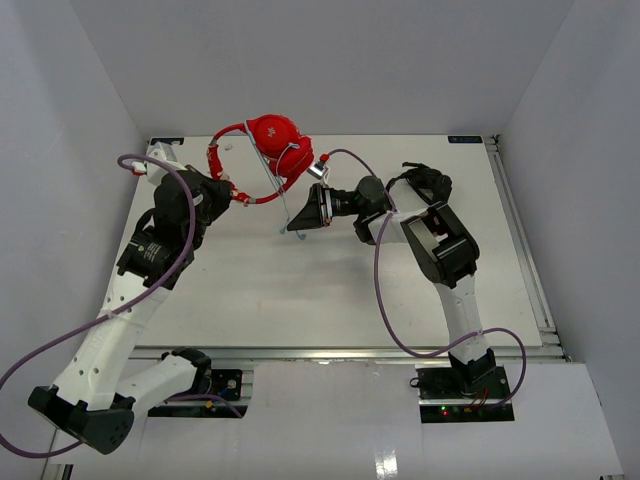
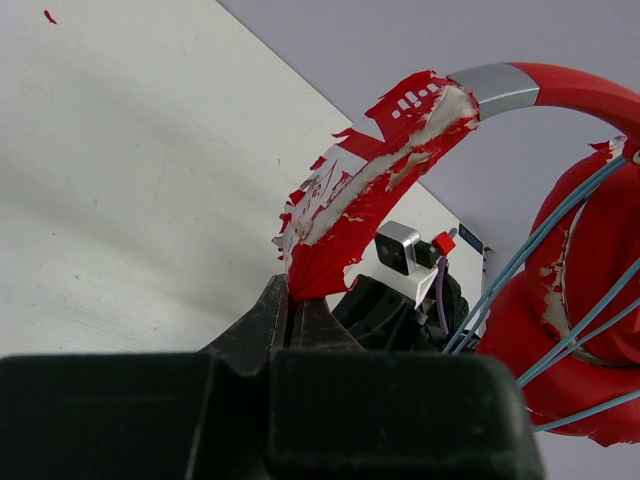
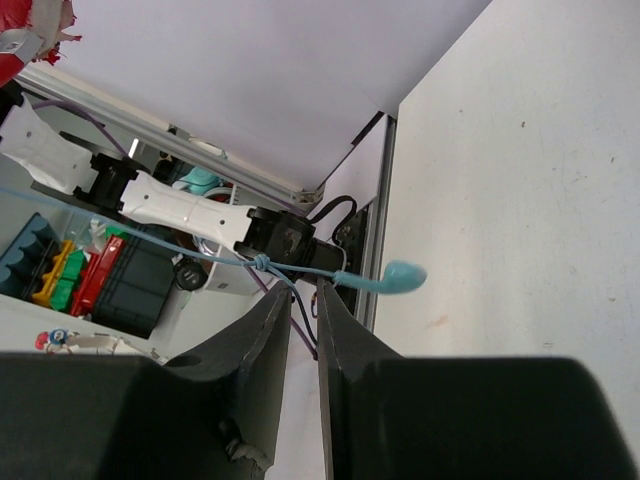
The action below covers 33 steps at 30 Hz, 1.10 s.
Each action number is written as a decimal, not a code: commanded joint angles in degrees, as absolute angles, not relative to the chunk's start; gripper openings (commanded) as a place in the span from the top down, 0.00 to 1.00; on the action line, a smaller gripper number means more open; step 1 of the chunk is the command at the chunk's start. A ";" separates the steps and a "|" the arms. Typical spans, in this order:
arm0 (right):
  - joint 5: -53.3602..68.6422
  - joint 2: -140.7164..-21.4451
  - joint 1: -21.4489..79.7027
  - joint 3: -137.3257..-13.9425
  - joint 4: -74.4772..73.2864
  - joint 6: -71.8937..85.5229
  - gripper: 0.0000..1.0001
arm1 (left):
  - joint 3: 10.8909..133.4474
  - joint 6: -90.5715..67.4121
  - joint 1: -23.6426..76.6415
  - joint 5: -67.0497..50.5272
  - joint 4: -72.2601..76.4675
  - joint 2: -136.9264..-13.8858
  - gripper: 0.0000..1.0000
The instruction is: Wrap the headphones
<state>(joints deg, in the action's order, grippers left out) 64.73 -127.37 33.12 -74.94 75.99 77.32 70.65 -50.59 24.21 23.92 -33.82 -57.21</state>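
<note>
My left claw (image 2: 291, 305) pinches the flaking, peeling headband (image 2: 380, 165) of the one pair of red headphones (image 1: 272, 133), up by the surface's (image 1: 300, 300) far edge. It has round cups and several strands of thin pale cable (image 3: 190, 247). My right claw (image 3: 303, 296) is nearly pressed together, and I cannot tell whether it grips the cable.

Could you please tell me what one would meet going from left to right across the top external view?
left arm → headphones → right arm → rail
</note>
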 commanded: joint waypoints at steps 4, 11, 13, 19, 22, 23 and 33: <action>65.13 -126.21 33.31 -74.36 107.58 75.32 0.77 | 72.51 -53.17 24.08 22.06 -28.65 -54.76 1.00; 65.39 -126.22 33.61 -73.55 107.93 74.76 0.72 | 72.99 -52.70 24.08 23.02 -28.53 -55.81 1.00; 65.44 -125.83 33.71 -72.53 107.93 74.27 0.71 | 73.38 -52.16 24.08 24.14 -28.57 -56.69 1.00; 65.98 -124.89 34.01 -69.59 107.93 71.76 0.67 | 75.38 -50.77 24.08 26.96 -29.38 -60.04 1.00; 66.01 -124.81 34.01 -68.89 107.93 71.25 0.64 | 75.56 -50.58 24.08 27.29 -29.36 -60.50 1.00; 66.01 -124.76 34.06 -68.82 107.93 71.10 0.64 | 75.59 -50.54 24.08 27.33 -29.36 -60.60 1.00; 62.89 -119.78 33.18 -62.77 98.65 56.53 0.42 | 76.46 -49.24 24.10 28.27 -30.35 -60.86 1.00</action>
<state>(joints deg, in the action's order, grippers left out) 65.33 -125.51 33.80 -65.41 75.09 68.01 72.40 -48.68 24.21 27.48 -34.01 -61.98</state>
